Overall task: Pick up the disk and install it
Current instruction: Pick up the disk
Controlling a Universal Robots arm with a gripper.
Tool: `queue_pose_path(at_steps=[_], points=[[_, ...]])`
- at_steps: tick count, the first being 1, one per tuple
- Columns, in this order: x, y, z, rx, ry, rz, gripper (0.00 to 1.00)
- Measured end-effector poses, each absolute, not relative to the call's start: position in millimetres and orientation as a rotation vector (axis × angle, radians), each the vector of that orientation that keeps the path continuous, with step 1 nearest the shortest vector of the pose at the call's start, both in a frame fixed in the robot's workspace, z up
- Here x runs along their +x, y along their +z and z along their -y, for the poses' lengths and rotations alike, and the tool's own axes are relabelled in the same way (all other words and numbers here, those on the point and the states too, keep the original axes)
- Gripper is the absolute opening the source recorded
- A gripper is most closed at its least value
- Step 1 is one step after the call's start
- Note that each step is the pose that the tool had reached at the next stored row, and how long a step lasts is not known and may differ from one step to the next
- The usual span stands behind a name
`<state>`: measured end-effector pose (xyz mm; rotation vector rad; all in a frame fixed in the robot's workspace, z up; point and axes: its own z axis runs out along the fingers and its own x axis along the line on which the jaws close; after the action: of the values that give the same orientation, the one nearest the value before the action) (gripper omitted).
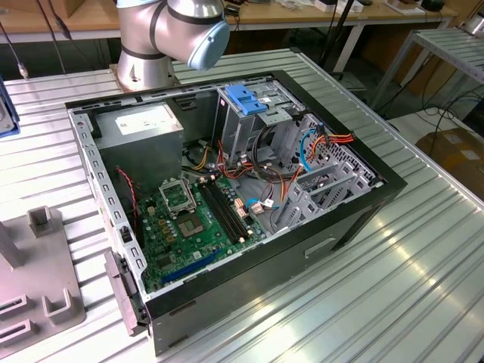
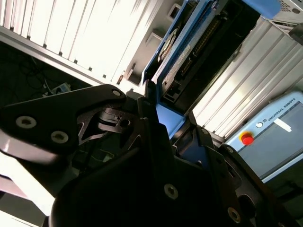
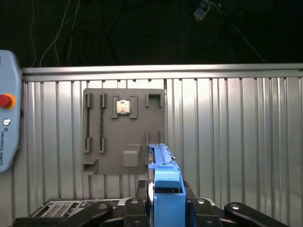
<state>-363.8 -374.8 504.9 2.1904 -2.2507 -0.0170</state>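
The end effector is clenched on the disk, with a finger pressed to each side of its bright blue carrier. In the first wrist view the disk stands edge-on, lifted clear of the ribbed metal bench, and overlaps a corner of the grey fixture plate. A processor chip sits in one pocket of that plate. In the exterior view the open computer case lies on the bench, on the exterior view's right of the plate.

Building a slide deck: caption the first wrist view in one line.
The gripper holds the blue-framed disk edge-on, with a grey fixture plate and the ribbed metal table beyond.
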Motion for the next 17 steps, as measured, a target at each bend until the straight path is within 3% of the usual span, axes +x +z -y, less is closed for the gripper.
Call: queue_pose_path(at_steps=[17], points=[[-331, 503, 375, 2.19, -0.017, 2.251, 0.37]])
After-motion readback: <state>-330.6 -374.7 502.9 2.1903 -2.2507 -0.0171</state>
